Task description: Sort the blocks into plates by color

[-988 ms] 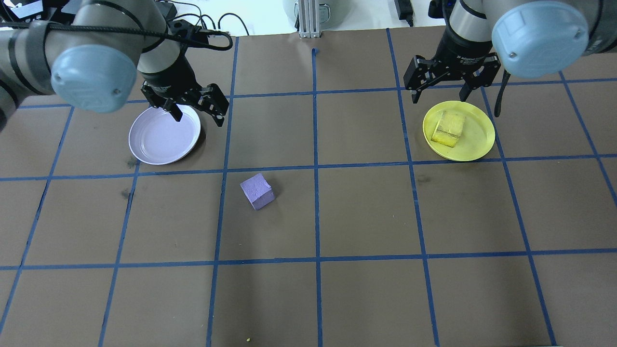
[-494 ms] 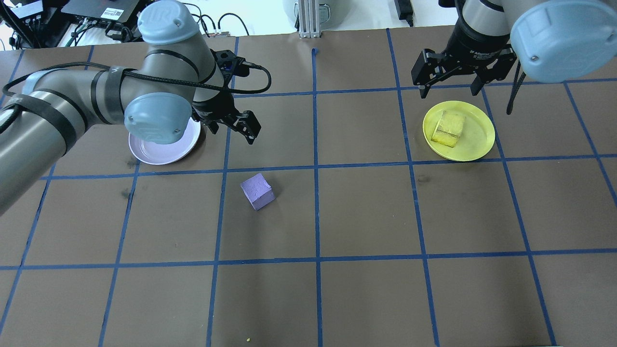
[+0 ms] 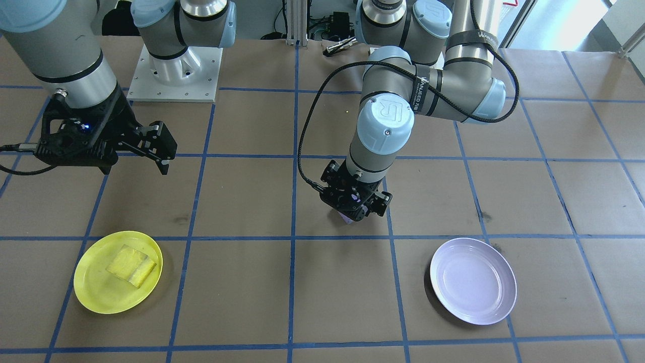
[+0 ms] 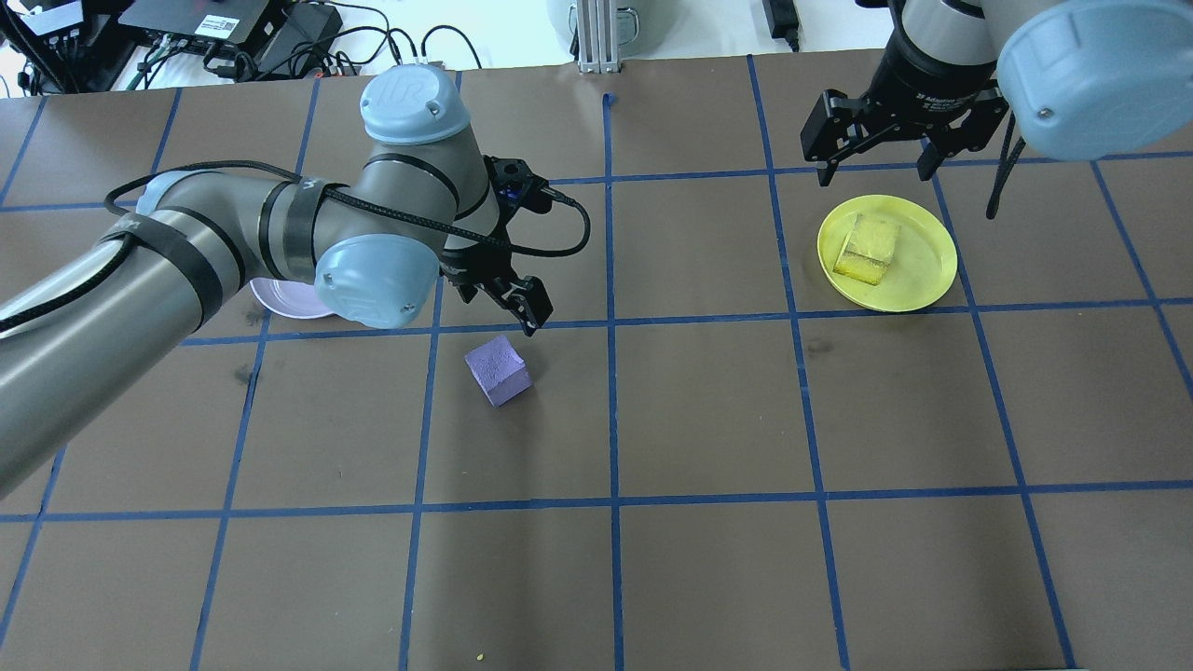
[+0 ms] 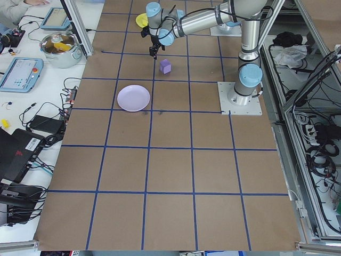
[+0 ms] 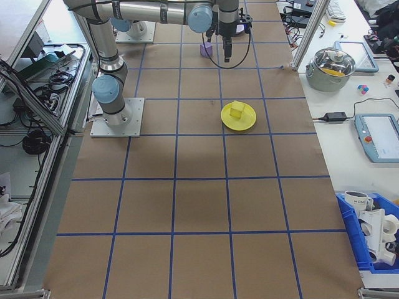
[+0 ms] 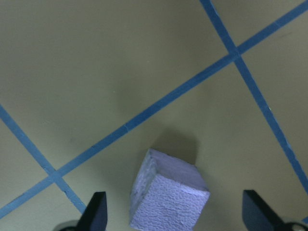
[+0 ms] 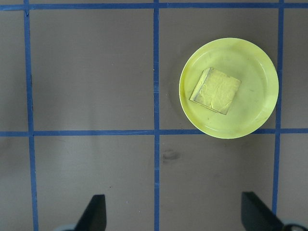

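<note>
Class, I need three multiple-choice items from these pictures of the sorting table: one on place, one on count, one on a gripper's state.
1. Where is the yellow block?
A. on the yellow plate
B. on the lavender plate
C. on the bare table

2. How many blocks lie on plates?
A. none
B. one
C. two

3. The left gripper is
A. shut on the purple block
B. open near that block
C. open over the yellow plate

Answers: 1 A, it sits inside the rim. 2 B, the purple block rests on the table. 3 B, the wrist view shows fingers spread, block untouched.
</note>
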Controlling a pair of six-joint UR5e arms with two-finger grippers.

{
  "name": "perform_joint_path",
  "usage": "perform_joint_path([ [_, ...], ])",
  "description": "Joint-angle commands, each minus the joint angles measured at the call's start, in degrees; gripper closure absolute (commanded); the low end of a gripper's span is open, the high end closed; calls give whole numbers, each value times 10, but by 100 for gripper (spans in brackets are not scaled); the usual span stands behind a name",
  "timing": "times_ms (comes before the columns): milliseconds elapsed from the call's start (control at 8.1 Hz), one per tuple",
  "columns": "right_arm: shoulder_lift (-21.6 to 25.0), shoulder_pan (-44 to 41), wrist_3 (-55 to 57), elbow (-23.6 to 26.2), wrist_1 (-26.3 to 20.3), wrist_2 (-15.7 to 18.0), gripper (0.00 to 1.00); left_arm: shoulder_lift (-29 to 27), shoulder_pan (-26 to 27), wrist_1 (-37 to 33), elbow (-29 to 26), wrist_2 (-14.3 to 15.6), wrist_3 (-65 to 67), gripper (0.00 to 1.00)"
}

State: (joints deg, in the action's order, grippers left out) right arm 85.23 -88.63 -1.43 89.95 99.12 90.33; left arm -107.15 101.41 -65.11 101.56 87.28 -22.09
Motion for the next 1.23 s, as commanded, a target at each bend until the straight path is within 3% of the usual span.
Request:
perform_joint_path([
  [0, 1, 0, 9, 0, -4, 2, 0, 4, 12, 0, 26, -1, -46, 0],
  [494, 0, 0, 7, 0, -2, 10, 0, 1, 8, 37, 68, -13, -94, 0],
  [741, 1, 0, 1, 0, -2, 7, 0, 1, 9, 101, 100, -15, -94, 0],
  [1111, -1, 0, -1, 0, -2, 8, 0, 12, 7, 102, 103, -7, -114, 0],
])
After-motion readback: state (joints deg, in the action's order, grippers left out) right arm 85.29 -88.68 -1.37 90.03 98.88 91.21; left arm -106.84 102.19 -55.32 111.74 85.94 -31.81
